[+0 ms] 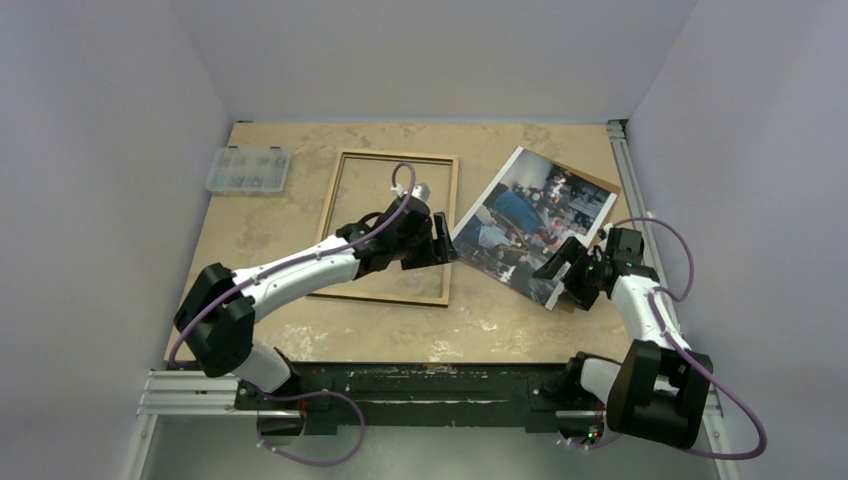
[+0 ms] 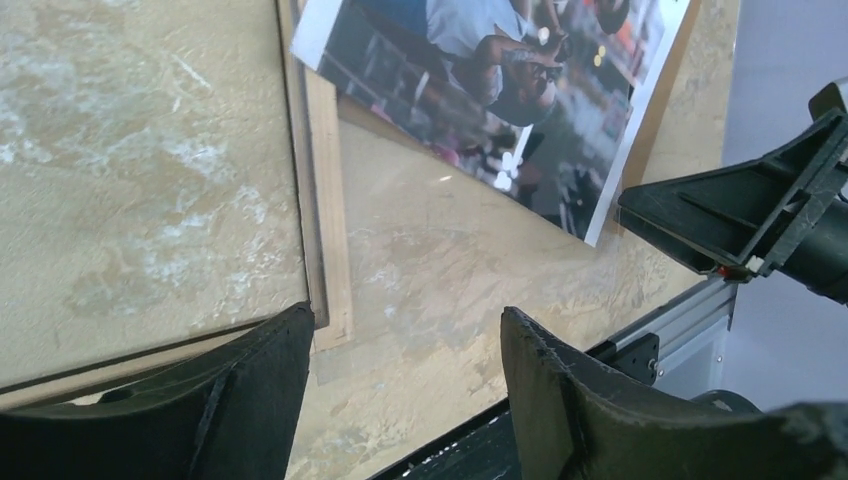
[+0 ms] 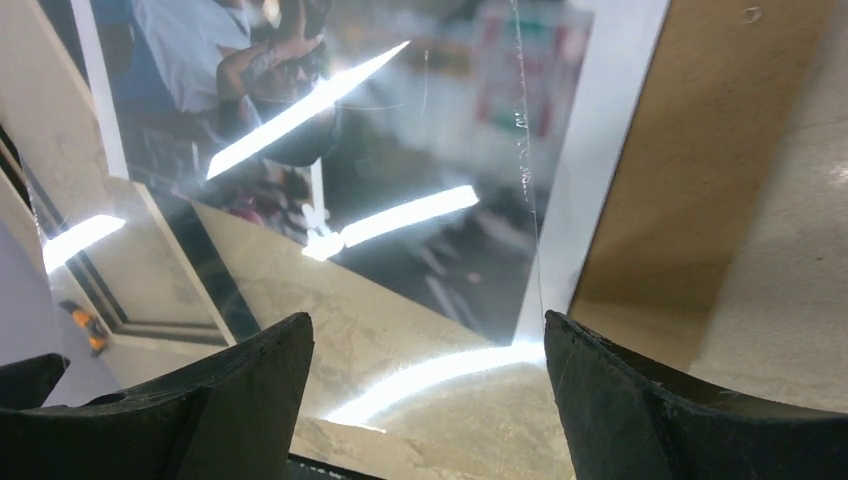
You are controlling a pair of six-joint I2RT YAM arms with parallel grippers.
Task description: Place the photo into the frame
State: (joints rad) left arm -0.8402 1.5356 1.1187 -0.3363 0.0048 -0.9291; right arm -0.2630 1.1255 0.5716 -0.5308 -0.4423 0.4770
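The photo (image 1: 530, 222) lies tilted on the table, right of centre, a man in blue at its middle. It rests on a brown backing board (image 1: 598, 182) that shows past its edges. The frame (image 1: 398, 155) lies flat to its left, tan wood side up. My left gripper (image 1: 447, 243) is open and empty over the frame's right rail (image 2: 325, 200), next to the photo's left corner (image 2: 480, 90). My right gripper (image 1: 560, 268) is open and empty at the photo's near right corner (image 3: 400, 120), with the board (image 3: 690, 170) beside it.
A clear plastic parts box (image 1: 247, 170) sits at the back left. A clear glossy sheet (image 2: 430, 250) seems to lie over the photo and reach past its near edge. Metal rails run along the right edge (image 1: 625, 180) and the front edge (image 1: 400, 385). Walls close in on three sides.
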